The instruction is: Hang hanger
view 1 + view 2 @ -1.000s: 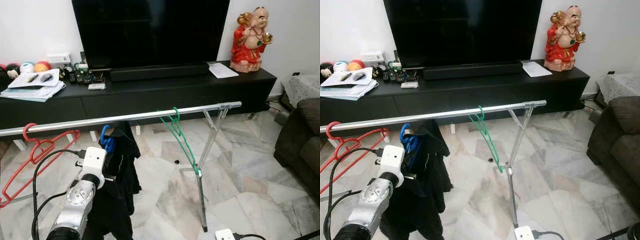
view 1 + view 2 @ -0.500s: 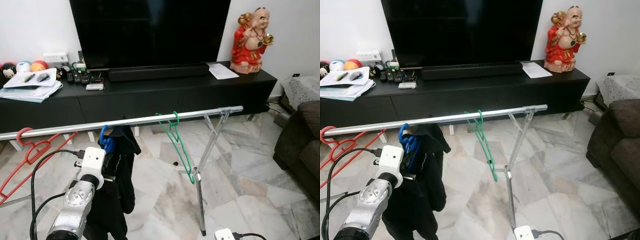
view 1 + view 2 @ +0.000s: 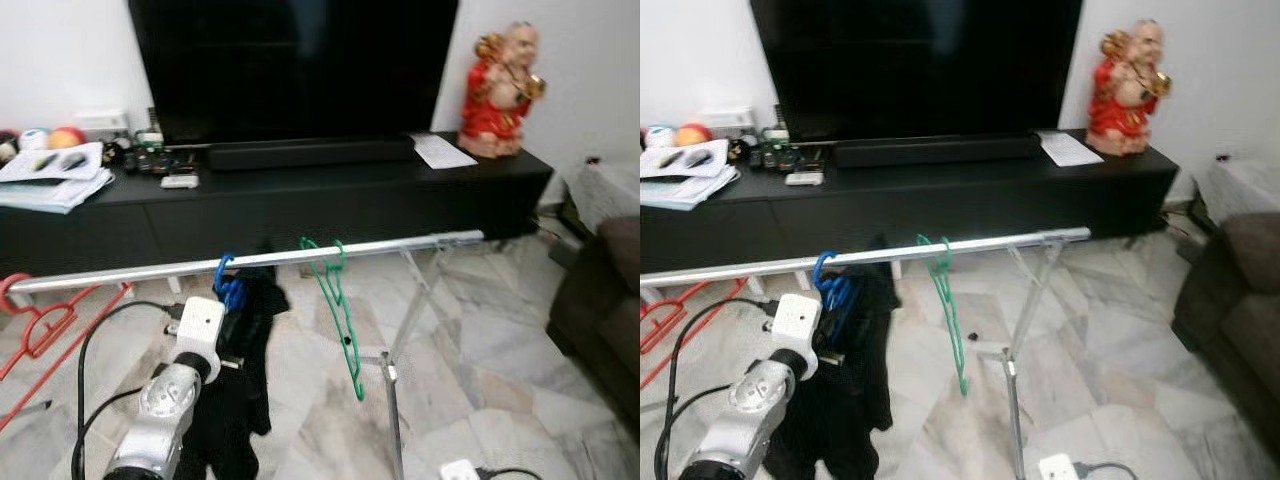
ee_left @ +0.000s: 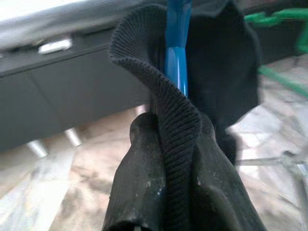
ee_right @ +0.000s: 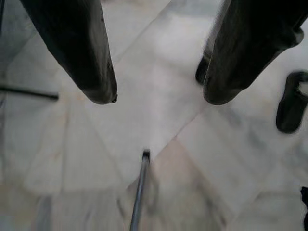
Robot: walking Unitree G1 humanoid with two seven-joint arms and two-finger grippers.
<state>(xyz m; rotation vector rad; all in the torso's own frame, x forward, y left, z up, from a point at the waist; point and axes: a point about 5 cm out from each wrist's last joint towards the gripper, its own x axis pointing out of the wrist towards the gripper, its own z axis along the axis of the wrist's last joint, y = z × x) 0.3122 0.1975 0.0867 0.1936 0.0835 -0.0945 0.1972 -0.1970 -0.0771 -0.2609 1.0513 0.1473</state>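
Observation:
A blue hanger (image 3: 228, 291) carrying a black garment (image 3: 244, 385) hangs at a long silver rail (image 3: 120, 273), its hook at the rail's top. My left arm (image 3: 178, 385) reaches up to it from below. In the left wrist view my left gripper (image 4: 175, 126) is shut on the garment's ribbed collar (image 4: 179, 110), and the blue hanger (image 4: 176, 57) rises just beyond. A green hanger (image 3: 338, 305) hangs bare to the right, a red hanger (image 3: 35, 322) far left. My right gripper (image 5: 159, 96) stands open over the marble floor.
A black TV console (image 3: 300, 195) with a large TV (image 3: 290, 60), papers (image 3: 50, 180) and a red figurine (image 3: 500, 85) stands behind the rail. The rail's crossed leg (image 3: 390, 400) stands at right. A dark sofa (image 3: 600, 300) fills the right edge. My right wrist camera shows at the bottom edge.
The camera has shifted and the picture is blurred. The blue hanger's hook has risen from below the rail up onto it. The green hanger has swung to hang more nearly straight down.

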